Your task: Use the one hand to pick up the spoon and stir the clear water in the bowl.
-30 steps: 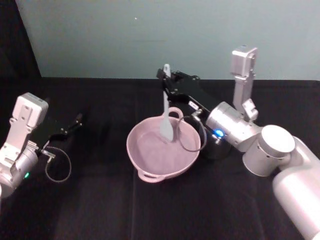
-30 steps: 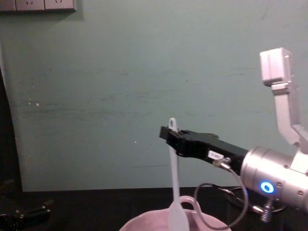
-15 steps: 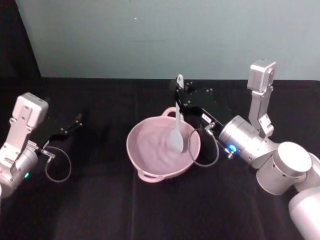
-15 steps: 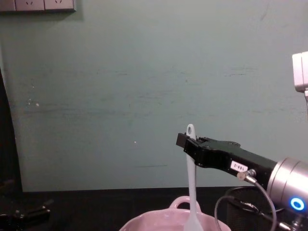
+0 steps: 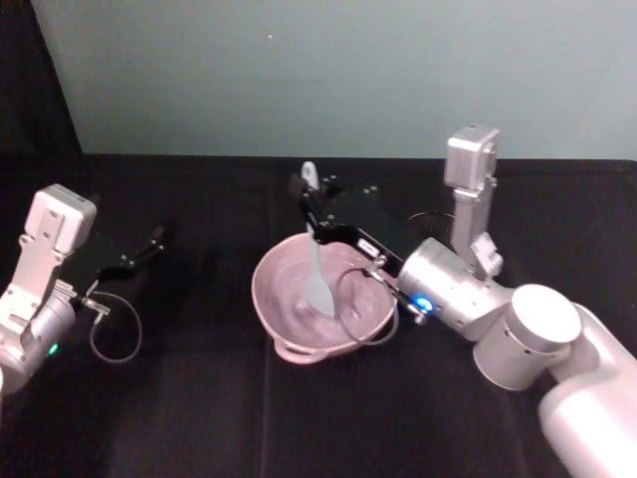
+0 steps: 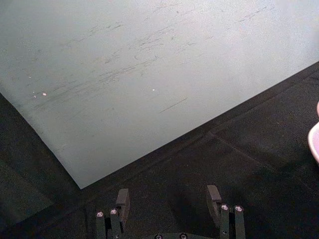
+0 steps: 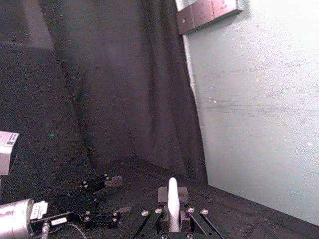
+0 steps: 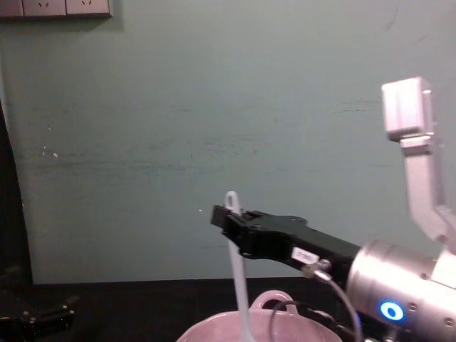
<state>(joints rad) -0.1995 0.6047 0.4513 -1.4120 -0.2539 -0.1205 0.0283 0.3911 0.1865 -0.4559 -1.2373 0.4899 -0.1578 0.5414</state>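
My right tool (image 5: pixel 311 203) pinches the spoon (image 5: pixel 318 271) just below its holed end, head dipped in the bowl (image 5: pixel 263 299) mid-worktop (image 5: pixel 199 418); it looks like light, stiff, slick plastic, so a high grip suits, while my left tool (image 5: pixel 147 245) sits spread at the left.

The right claw (image 5: pixel 310 197) is matte black, with a small white label (image 8: pixel 305 255) on its side. The wrist (image 5: pixel 453 289) behind it is brushed silver and carries a glowing blue light (image 5: pixel 422 305). The spoon (image 5: pixel 317 261) has a white handle and a pale grey head. The bowl (image 5: pixel 261 289) is a plain, soft pink with no pattern. The bench (image 5: pixel 199 418) is flat black all over. The wall (image 8: pixel 214 107) is pale sea-green, marked with faint scuffs and streaks. The left claw (image 5: pixel 147 245) is black too, on a silver-white arm (image 5: pixel 40 269) with a tiny green light (image 5: pixel 52 349).
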